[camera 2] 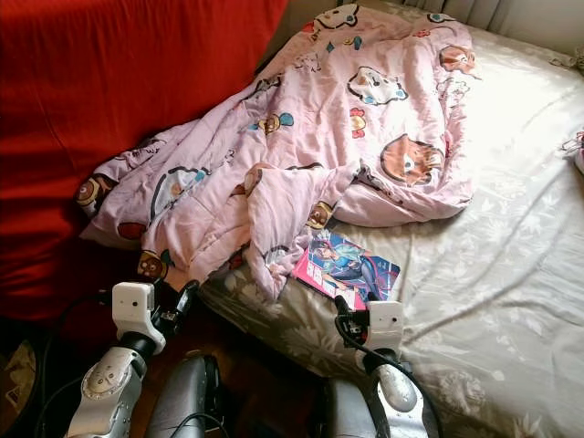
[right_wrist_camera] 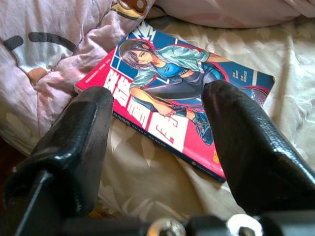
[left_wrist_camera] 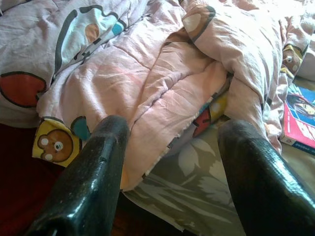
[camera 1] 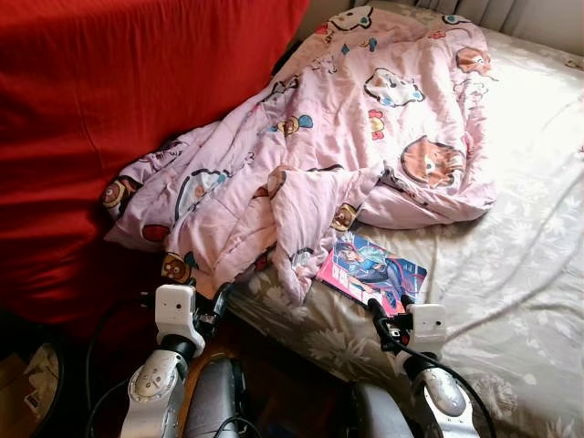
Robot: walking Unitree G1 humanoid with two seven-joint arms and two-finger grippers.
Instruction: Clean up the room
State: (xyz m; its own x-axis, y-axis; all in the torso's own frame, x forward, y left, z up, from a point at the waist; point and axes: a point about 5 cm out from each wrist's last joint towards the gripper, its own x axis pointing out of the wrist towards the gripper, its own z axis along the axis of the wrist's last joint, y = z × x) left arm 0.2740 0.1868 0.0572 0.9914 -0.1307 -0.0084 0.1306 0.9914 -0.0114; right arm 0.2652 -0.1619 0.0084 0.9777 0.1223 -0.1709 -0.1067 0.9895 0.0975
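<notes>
A: Pink-covered comic book, glossy, flat on the grey floral bed sheet, just ahead of the right claw. Fingers spread, empty.

B: Axis?

A: Long side runs diagonally across the claw's gap. Right arm nearer.

B: Left claw?

A: Open too, facing the crumpled pink cartoon quilt at the bed edge.

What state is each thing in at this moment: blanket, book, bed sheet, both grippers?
Pink cartoon blanket: crumpled, bunched on the bed, one corner overhanging the edge.
Comic book: closed, flat on the sheet, cover up, corner touching the blanket.
Floral bed sheet: wrinkled.
Left gripper: open, facing the blanket.
Right gripper: open, facing the book.
</notes>
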